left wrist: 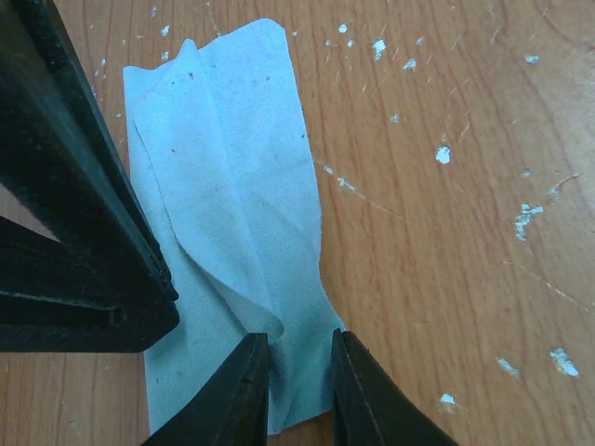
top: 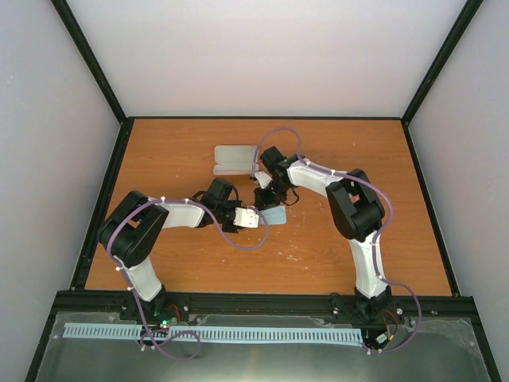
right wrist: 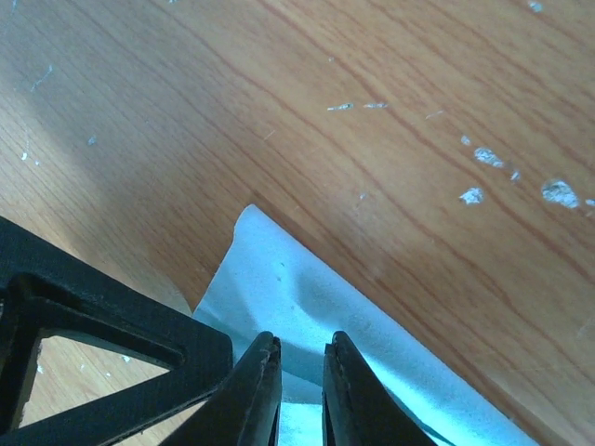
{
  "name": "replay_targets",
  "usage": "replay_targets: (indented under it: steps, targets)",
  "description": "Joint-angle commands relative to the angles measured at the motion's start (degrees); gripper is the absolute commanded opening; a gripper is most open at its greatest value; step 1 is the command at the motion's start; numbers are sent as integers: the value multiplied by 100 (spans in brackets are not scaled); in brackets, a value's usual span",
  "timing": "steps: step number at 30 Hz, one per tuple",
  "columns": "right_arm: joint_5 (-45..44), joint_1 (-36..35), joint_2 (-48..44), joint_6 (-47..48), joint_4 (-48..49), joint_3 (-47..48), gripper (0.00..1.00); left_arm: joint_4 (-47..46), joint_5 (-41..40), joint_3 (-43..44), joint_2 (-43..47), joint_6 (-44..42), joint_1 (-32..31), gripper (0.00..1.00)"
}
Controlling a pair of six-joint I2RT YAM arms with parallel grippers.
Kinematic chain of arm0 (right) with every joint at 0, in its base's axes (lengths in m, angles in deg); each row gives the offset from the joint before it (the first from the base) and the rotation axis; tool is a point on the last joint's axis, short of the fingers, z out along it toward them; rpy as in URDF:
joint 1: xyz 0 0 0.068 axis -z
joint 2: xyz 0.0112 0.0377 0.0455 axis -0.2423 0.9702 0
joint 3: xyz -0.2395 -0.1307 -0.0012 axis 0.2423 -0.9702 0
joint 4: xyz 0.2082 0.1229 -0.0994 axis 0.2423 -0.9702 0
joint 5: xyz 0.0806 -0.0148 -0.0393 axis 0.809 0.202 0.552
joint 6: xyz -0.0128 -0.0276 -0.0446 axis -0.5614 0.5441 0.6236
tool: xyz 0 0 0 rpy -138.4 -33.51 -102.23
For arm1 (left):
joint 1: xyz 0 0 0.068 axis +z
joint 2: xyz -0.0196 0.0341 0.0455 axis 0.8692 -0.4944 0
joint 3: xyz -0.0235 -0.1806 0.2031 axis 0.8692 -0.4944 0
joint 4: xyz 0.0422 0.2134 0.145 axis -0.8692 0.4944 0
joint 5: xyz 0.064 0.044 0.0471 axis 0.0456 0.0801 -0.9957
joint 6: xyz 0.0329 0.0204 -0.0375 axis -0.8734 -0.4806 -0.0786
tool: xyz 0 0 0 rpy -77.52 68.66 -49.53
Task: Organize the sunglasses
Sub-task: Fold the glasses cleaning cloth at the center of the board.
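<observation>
The sunglasses show in no view. A light blue cloth (top: 276,215) lies folded on the wooden table between my two grippers. My right gripper (top: 266,199) is shut on one edge of the cloth (right wrist: 307,288) and holds that edge a little above the wood. My left gripper (top: 256,219) stands over the cloth's other end (left wrist: 223,186). Its fingers are a small gap apart, one on the cloth and one at its edge, with a strip of cloth between them. The two grippers nearly touch.
An open pinkish-grey oblong case (top: 235,159) lies just behind the grippers, towards the back of the table. Black frame rails run along the table's left and right edges. White flecks dot the wood.
</observation>
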Motion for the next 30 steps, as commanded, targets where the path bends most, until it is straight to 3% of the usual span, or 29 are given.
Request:
replay_targets:
  steps: [1,23,25,27,30]
  targets:
    - [-54,-54,187,120,-207,193,13,361,-148,1,-219,-104,-71,22]
    - [-16,-56,-533,327,-771,-710,10,300,-296,-1,-333,-183,-71,24]
    - [-1,-61,-661,297,-781,-796,10,301,-305,3,-347,-184,-69,26]
    - [1,-57,-869,236,-697,-845,18,321,-304,9,-327,-172,-71,29]
    - [-14,-48,-1168,95,-484,-863,25,352,-283,-31,-222,-40,-71,43]
